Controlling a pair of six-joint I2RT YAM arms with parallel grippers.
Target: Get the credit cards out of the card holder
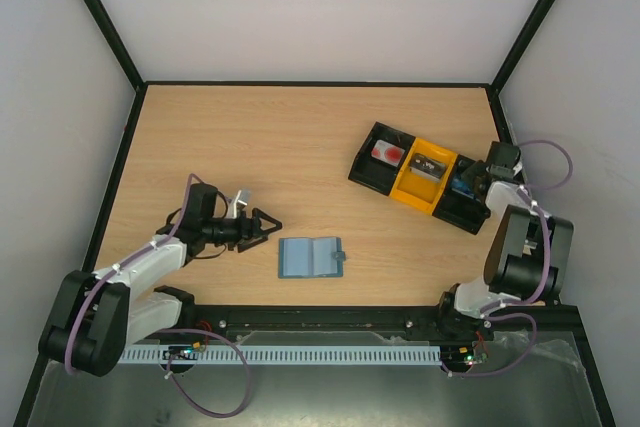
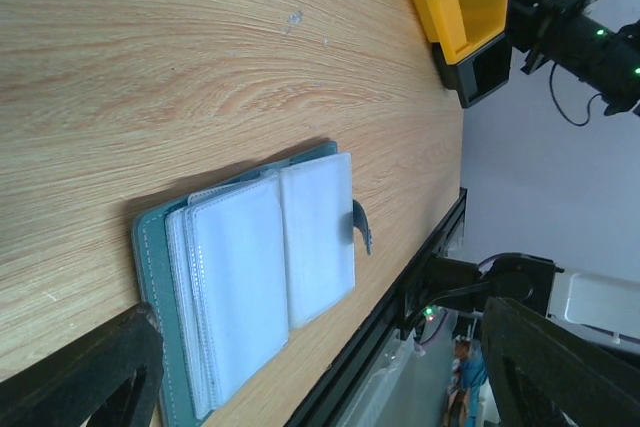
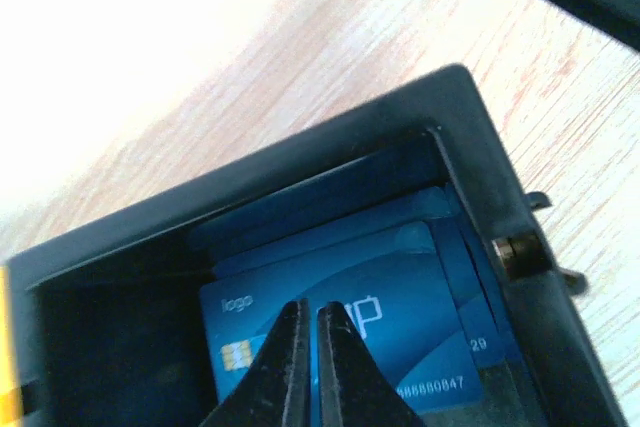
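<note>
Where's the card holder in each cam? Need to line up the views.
Top external: card holder lies open, just below centre.
Left wrist: lower left, open, clear sleeves up.
Right wrist: not in it.
Shared landmark: black-and-yellow tray, right of centre in top external, upper right in left wrist; its black compartment fills right wrist.

Colour stock on your bench: teal, black, yellow, blue, pale wood.
You have one card holder (image 1: pixel 311 258), teal-blue cover with pale stitching, milky-white sleeves; one tray (image 1: pixel 415 199), a yellow compartment between two black; cards (image 3: pixel 400 317) in a black compartment, deep blue with white lettering and gold chip; table (image 1: pixel 250 137), light wood grain.
</note>
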